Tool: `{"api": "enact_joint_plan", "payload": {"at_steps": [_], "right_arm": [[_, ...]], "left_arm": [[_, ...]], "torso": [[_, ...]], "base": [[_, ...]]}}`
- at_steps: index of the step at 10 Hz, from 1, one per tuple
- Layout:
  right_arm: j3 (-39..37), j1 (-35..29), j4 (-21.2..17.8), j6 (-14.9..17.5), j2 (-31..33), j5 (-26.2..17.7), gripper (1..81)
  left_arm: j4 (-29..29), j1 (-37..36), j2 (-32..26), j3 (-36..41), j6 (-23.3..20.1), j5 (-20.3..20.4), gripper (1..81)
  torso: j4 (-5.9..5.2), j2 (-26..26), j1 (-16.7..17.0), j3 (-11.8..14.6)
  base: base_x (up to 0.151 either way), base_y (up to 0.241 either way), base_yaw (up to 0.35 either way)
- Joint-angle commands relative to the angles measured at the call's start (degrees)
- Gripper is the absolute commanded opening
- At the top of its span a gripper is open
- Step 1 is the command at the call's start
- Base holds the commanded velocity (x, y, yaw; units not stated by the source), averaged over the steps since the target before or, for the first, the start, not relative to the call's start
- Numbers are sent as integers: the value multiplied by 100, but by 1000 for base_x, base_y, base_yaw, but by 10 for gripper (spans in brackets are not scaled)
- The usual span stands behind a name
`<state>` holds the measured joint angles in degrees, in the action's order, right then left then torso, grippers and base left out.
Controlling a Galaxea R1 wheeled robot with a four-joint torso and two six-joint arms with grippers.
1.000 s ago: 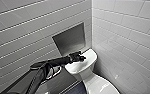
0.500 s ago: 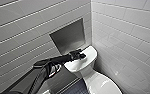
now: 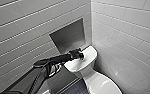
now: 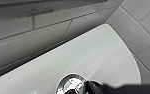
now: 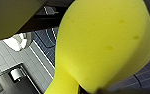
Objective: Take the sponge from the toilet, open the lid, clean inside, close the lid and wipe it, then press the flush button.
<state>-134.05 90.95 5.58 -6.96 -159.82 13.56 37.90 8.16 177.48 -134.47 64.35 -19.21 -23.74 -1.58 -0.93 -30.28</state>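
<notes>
Well, in the head view your left arm comes in from the lower left, and the left end effector sits over the cistern top of the white toilet, just below the grey recessed niche in the tiled wall. The lid lies down over the bowl, and a patch of dark floor shows beside the base.

In the left wrist view you see the round, shiny flush button set in the white cistern top, with the dark tip of the left end effector right against its edge. You cannot tell whether that end effector is wide or narrow. Grey wall tiles run just behind the cistern.

In the right wrist view the yellow sponge hangs close to the camera. It is squeezed to a narrow waist where the right end effector clamps it, and dark blue floor lies behind.
</notes>
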Motion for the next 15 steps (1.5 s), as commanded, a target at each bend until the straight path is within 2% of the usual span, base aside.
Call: {"api": "enact_joint_plan", "payload": {"at_steps": [1, 2, 3, 4, 5, 7, 10, 12, 15], "right_arm": [[117, 174, 66, 19, -79, -433, 10], [108, 191, 66, 19, -88, -433, 10], [108, 191, 66, 19, -88, -433, 10], [126, 192, 74, 19, -88, -433, 10], [134, 191, 66, 19, -88, -433, 10], [143, 191, 74, 19, -97, -433, 10], [126, 191, 83, 28, -132, -433, 10], [117, 200, 83, 28, -141, -433, 10], [117, 200, 83, 28, -149, -424, 10]], "left_arm": [[51, -899, 111, -297, -28, -100, 10], [60, -855, 226, -543, -37, -49, 10], [60, -829, 297, -729, -46, 145, 10], [51, -829, 323, -765, -46, 172, 10], [51, -837, 358, -765, -37, 181, 10], [51, -802, 420, -782, -37, 181, 10], [183, -512, 508, -826, -46, 190, 10], [104, -731, 368, -538, 16, 234, 10], [-389, -1399, -318, 580, 25, 163, 10]], "torso": [[0, 0, 0, 0], [0, 0, 0, 0], [0, 0, 0, -405], [0, 0, 0, -158], [0, 0, 2, -131], [0, 2, -2, -238], [0, 2, -2, -242], [0, 2, -2, -242], [0, 2, -2, -242]], "base": [[0, 0, 0], [0, 0, 0], [0, 0, 0], [0, 0, 0], [0, 0, 0], [0, 0, 0], [0, 0, 0], [0, 0, 0], [0, 0, 0]]}}
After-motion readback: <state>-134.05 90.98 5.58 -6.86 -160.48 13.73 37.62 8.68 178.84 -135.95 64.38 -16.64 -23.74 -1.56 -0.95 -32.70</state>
